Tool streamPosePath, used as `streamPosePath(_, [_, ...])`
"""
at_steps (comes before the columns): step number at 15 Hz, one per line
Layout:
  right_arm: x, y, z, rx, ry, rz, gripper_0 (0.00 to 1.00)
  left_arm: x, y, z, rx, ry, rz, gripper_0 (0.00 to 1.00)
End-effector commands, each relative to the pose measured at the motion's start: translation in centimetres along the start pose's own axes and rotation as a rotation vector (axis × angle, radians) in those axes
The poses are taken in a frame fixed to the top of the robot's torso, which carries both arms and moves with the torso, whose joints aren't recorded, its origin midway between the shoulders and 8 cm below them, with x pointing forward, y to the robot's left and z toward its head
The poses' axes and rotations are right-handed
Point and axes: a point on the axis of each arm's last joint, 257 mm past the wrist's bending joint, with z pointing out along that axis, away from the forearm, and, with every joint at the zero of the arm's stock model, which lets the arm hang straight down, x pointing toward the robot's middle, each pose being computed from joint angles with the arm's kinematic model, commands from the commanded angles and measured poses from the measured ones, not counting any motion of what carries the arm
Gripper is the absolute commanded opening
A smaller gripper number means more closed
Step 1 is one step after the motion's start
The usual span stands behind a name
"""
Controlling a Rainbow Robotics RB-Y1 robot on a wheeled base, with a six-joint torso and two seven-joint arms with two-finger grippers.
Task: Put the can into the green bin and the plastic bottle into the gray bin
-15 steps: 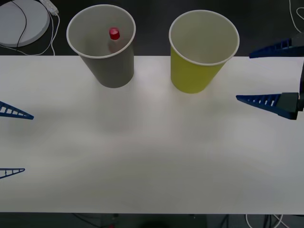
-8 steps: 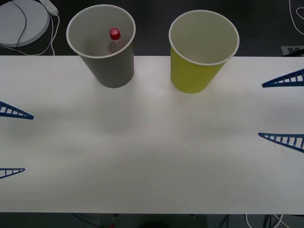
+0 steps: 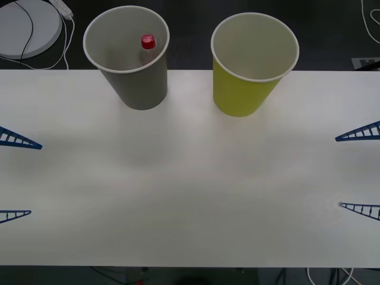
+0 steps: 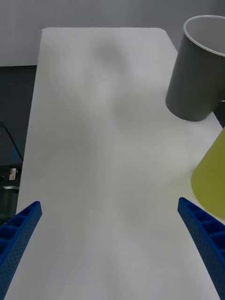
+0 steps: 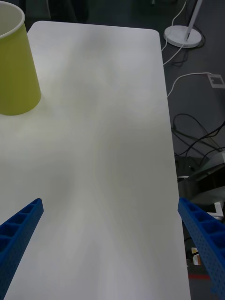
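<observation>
Your red-capped clear plastic bottle (image 3: 146,48) stands upright inside the gray paper bin (image 3: 138,83); the yellow-green bin (image 3: 244,89) sits nearer your open, empty right gripper (image 3: 358,171) at the bench (image 3: 190,178) edge

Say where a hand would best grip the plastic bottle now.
Grip the plastic bottle at its neck just under the red cap, coming straight down from above: it stands upright inside the gray bin, whose walls likely block any sideways approach.
</observation>
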Motion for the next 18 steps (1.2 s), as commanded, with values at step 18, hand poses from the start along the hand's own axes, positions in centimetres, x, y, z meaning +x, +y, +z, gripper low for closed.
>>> streamPosePath(18, [3.0,-1.2,-0.7,-0.023,0.016,0.076,1.0,0.0,0.0,0.0,0.0,0.0,0.0,1.0])
